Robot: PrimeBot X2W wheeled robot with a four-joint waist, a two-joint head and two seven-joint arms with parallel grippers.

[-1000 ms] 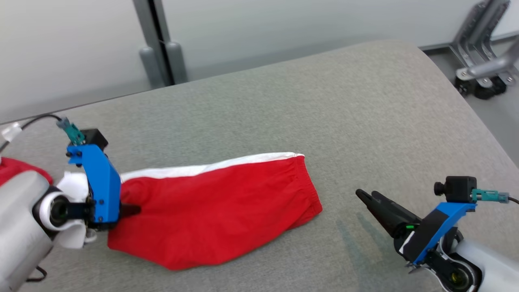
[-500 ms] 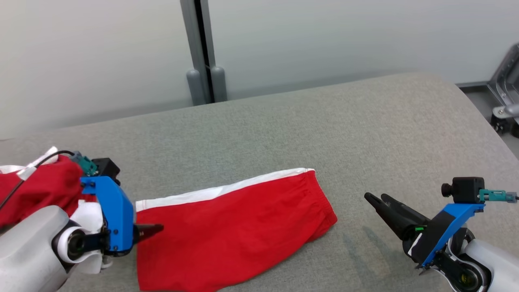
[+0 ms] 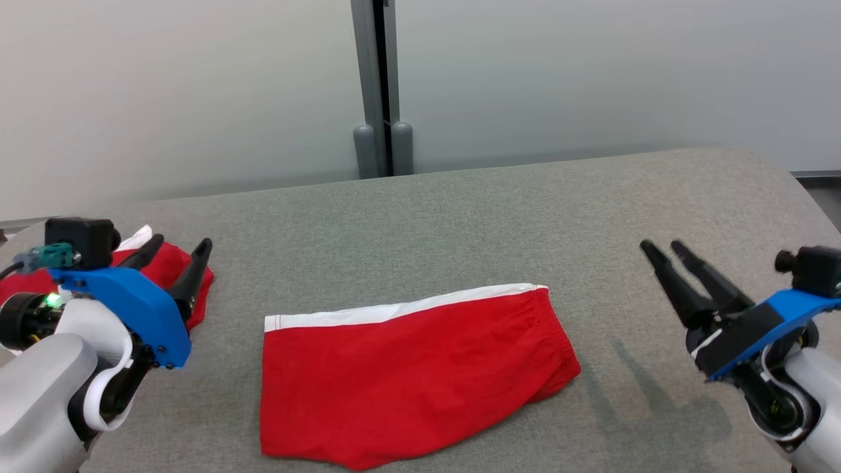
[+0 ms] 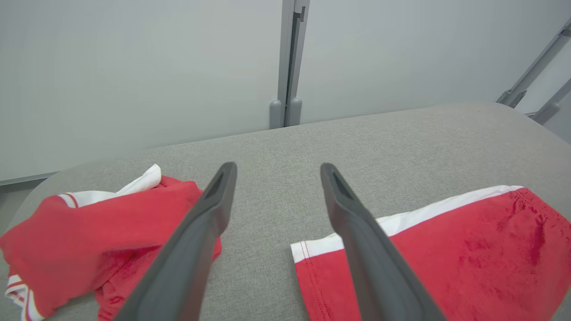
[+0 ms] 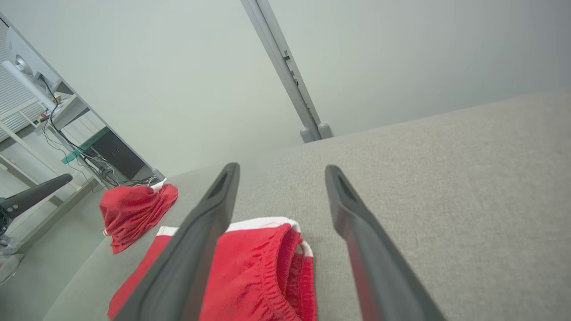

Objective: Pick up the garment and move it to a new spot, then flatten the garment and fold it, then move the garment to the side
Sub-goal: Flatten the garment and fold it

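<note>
- The left gripper [image 3: 179, 246] hangs at the table's left on its pale forearm [image 3: 33, 387]. Its fingers point away from the robot, spread wide and holding nothing, beside a crumpled red-and-white cloth heap [image 3: 167, 272].
- The right gripper [image 3: 662, 249] is at the lower right, angled up-left, jaws parted and empty.
- The folded red fabric shorts with a white side band [image 3: 407, 374] lie flat on the grey cloth-covered table [image 3: 460, 210] between the grippers, touching neither.

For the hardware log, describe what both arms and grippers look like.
Both arms have pale grey forearms with white wrist collars. The left gripper and the right gripper each carry two long, dark, tapered fingers on a blue bracket topped by a small black camera. A teal connector plugs into the left camera.
</note>
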